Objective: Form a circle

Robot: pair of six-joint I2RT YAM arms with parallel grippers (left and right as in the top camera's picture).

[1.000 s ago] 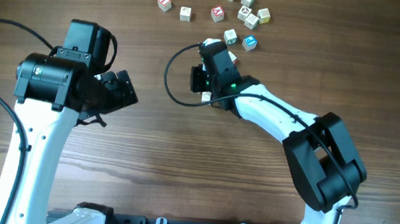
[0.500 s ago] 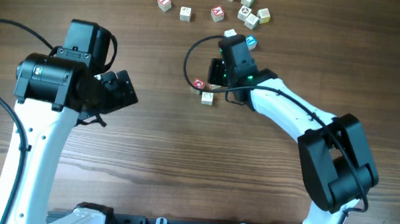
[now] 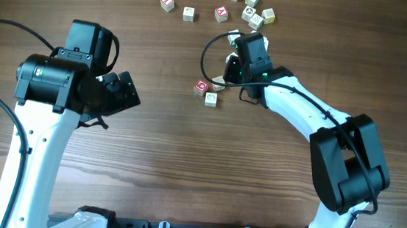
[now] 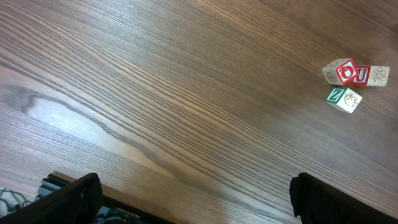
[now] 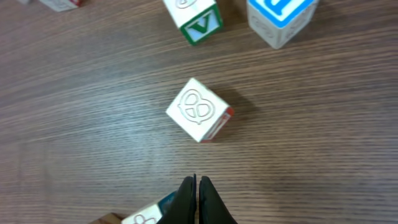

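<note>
The right gripper (image 5: 196,193) has been carried from the circle (image 3: 208,91) toward the table's (image 3: 184,171) far edge. The left gripper (image 3: 133,93) is held spread. The circle, three clustered cubes mid-table, is judged light, stiff and smooth, best pinched across opposite faces; no long axis is shown. The right fingers are pressed together, empty.

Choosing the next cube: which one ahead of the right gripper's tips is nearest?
The white cube with the looped line drawing on top, directly ahead of the right gripper; the green V cube and blue cube lie farther.
</note>
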